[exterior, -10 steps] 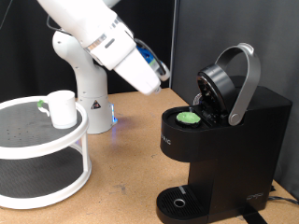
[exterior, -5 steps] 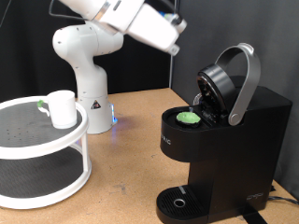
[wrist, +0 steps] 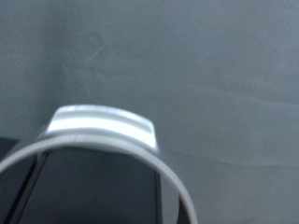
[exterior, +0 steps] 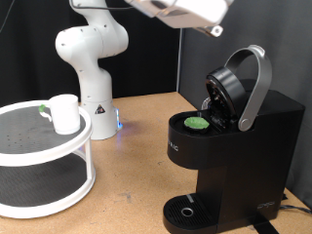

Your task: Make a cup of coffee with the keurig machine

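Hovering with the hand (exterior: pixel 216 29), state of fingers impossible to tell, high above the keurig machine (exterior: pixel 229 136), risking clipping its raised lid handle (exterior: pixel 255 83), cup (exterior: pixel 65 113) sitting far below aside.

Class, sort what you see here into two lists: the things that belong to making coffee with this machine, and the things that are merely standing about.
Belongs to the job:
machine, lid up
green-topped pod in the machine
cup on the stand
claw, above the machine, holding nothing visible

Just standing about:
white tiered stand
table
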